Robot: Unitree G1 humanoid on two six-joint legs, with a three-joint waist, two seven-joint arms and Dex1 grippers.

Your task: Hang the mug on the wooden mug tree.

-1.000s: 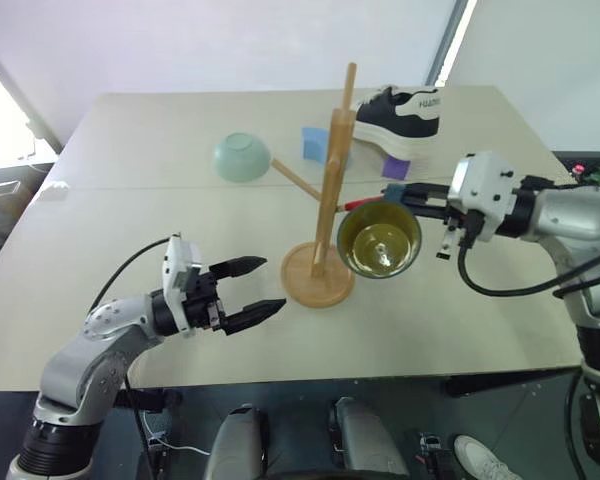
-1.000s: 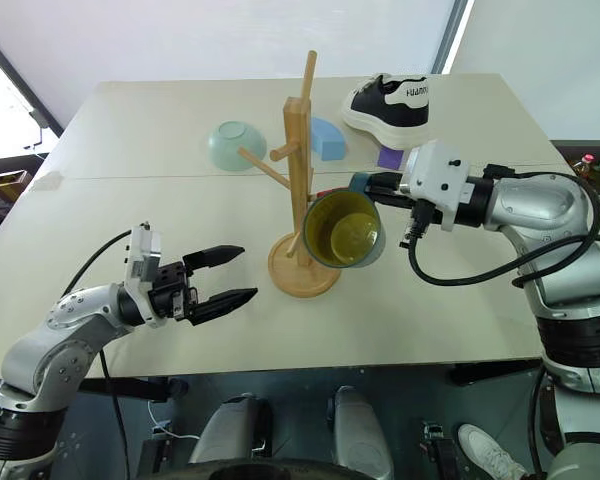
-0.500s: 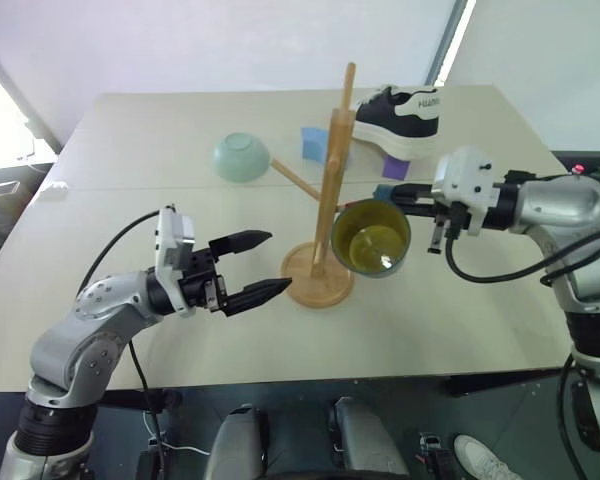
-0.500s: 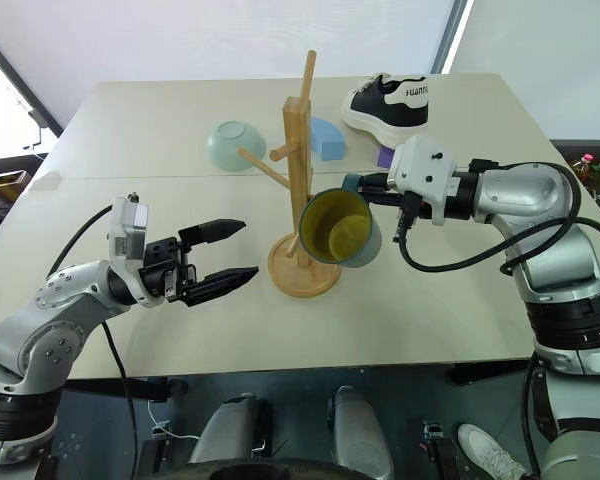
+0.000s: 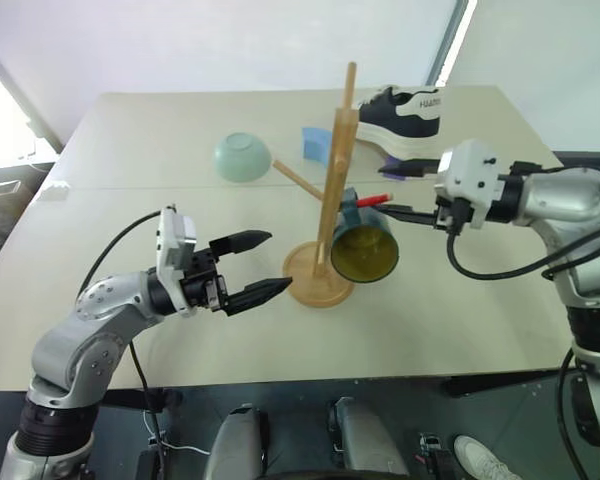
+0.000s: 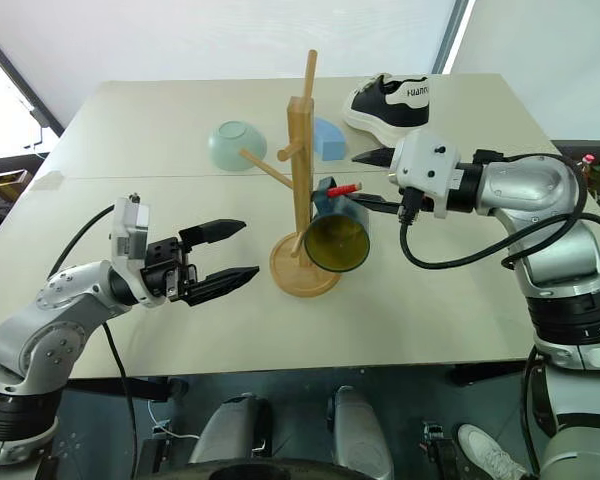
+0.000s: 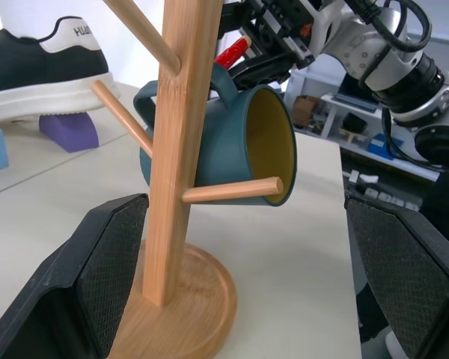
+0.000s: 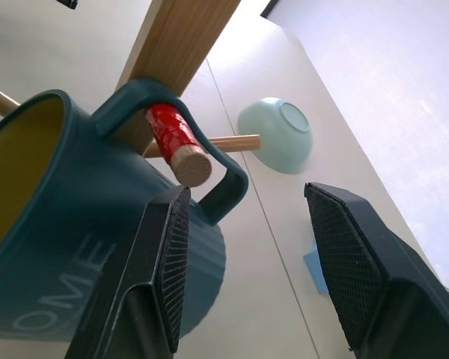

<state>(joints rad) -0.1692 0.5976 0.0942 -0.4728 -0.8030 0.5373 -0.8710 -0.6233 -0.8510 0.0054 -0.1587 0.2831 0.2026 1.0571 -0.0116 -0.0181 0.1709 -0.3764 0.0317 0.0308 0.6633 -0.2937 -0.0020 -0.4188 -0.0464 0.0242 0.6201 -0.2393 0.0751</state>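
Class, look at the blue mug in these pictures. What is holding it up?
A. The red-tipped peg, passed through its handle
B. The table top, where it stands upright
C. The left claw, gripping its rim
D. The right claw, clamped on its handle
A: the mug hangs with its handle looped over the red-tipped peg of the wooden mug tree, and the right claw stands open beside it.

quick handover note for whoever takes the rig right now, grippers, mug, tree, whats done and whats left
Right gripper: open, just beside the mug's handle, holding nothing.
Left gripper: open, empty, level with the tree's base on its left.
Mug: hanging by its handle on the red-tipped peg of the mug tree, mouth tilted toward the robot.
Done: mug hung and let go.
Left: back the right gripper away without knocking the mug.
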